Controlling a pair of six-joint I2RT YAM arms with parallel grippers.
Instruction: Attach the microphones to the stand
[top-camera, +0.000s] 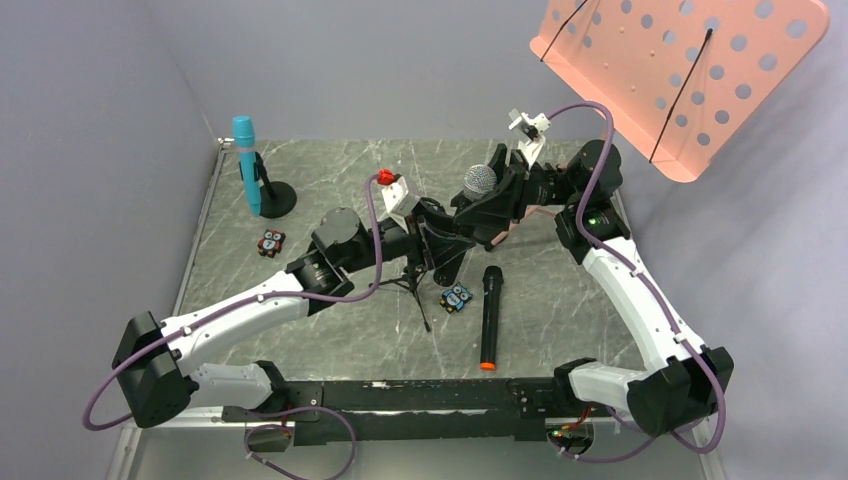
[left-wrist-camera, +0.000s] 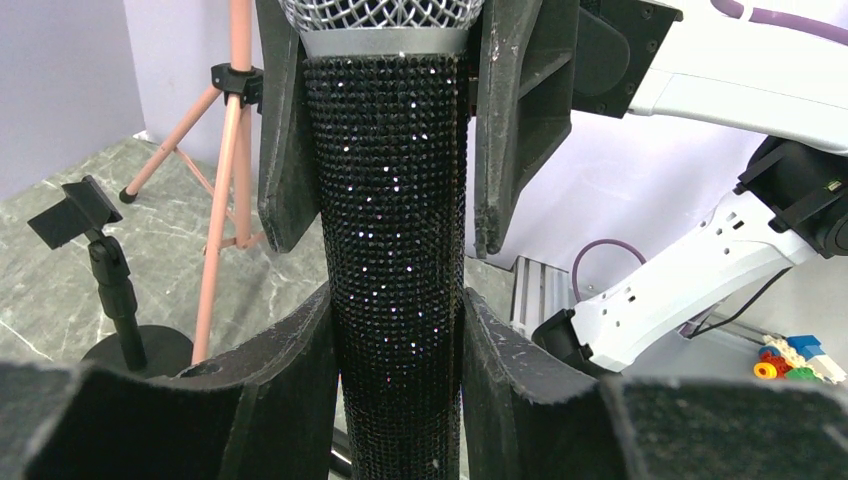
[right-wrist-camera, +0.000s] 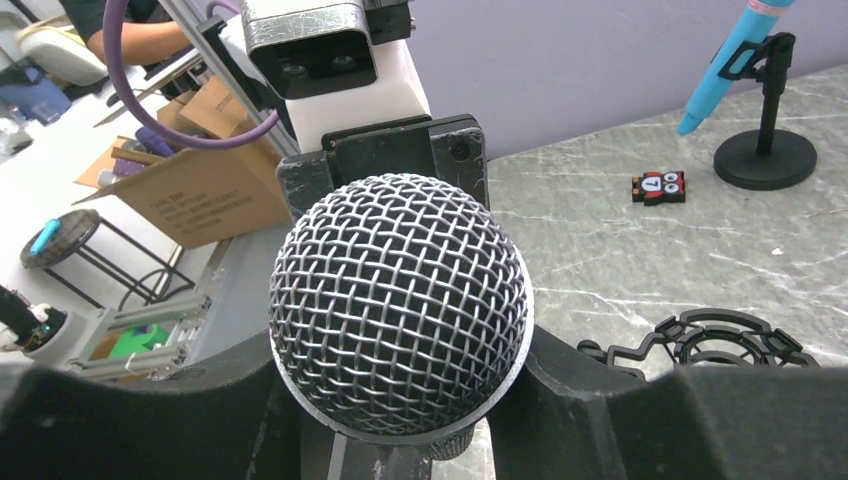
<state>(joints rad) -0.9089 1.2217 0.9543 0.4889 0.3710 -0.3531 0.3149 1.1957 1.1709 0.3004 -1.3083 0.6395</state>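
Both grippers clamp the mesh-head mic (left-wrist-camera: 395, 250) in the air over mid-table: the left gripper (left-wrist-camera: 395, 340) on its body, the right gripper (left-wrist-camera: 385, 150) just under the head. The blue mic (top-camera: 246, 165) sits in its stand (top-camera: 278, 200); the black mic (top-camera: 490, 320) lies flat. With 2 grips on 1 stick, uneven motion could twist it loose or topple the tripod (top-camera: 415, 290) below.

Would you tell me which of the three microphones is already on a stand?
The light blue microphone, in the round-based stand at far left; the mesh-headed microphone is held off the table, the orange-ringed microphone lies flat.
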